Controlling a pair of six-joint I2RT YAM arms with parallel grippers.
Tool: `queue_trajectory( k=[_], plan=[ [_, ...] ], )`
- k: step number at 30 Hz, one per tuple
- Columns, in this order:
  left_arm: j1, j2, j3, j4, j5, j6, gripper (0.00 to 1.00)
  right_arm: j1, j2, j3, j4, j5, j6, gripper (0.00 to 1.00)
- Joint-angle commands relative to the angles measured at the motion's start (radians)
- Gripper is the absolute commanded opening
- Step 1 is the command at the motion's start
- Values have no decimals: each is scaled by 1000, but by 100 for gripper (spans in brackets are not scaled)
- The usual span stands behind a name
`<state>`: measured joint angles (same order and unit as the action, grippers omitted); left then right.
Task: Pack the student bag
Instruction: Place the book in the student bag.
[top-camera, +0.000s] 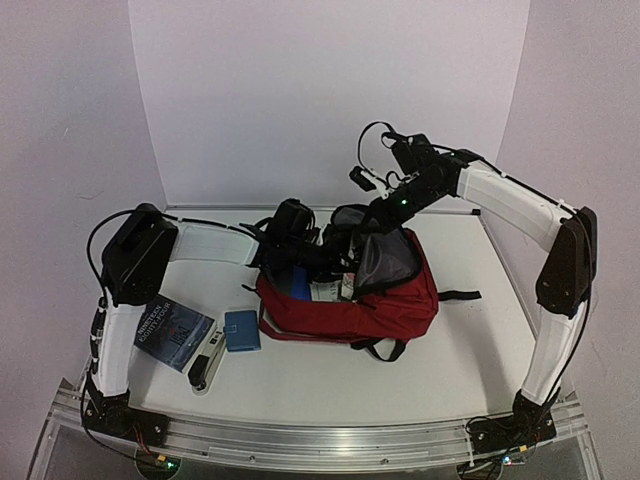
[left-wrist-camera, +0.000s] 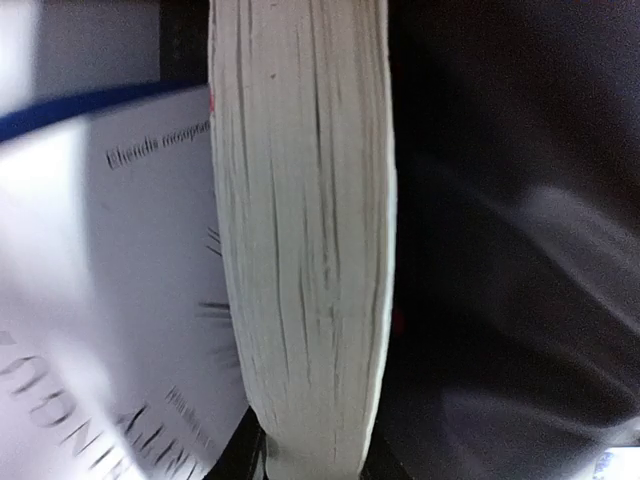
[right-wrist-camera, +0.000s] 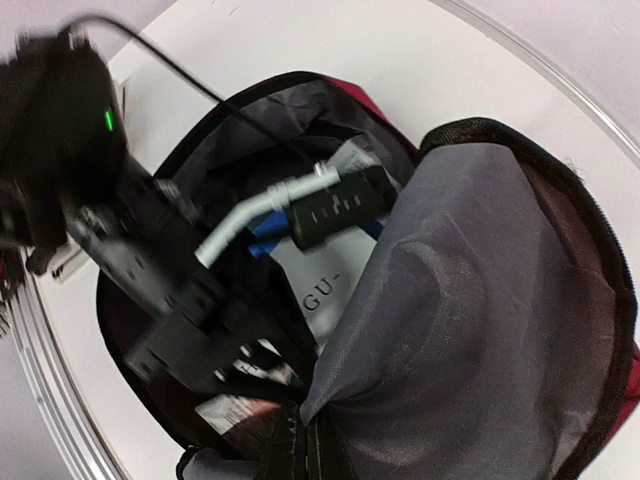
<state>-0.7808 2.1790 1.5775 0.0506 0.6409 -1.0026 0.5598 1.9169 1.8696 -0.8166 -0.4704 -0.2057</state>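
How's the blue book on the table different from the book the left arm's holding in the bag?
The dark blue book lies flat on the table, left of the student bag; the held book is inside the open bag. The dark blue book is untouched; the left gripper pinches the held book. One shows its lettered cover, the other only pale page edges. Both are books.

Robotics lab test cell — white table (top-camera: 460, 360) walled by plain white backdrop panels (top-camera: 330, 100), an aluminium rail (top-camera: 320, 437) along its near edge with the left arm (top-camera: 135, 255) and right arm (top-camera: 565, 265) bolted on — exposed cables (top-camera: 362, 140), green status lights (top-camera: 403, 200).
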Motion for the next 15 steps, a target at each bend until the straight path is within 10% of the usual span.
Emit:
queue_trajectory(
  k=[1, 15],
  plan=[
    [26, -187, -12, -146, 9, 134, 0, -17, -87, -7, -56, -33, -183, 0],
    [45, -48, 137, -275, 465, 170, 0, -19, -68, 63, -85, -83, -320, 0]
  ],
)
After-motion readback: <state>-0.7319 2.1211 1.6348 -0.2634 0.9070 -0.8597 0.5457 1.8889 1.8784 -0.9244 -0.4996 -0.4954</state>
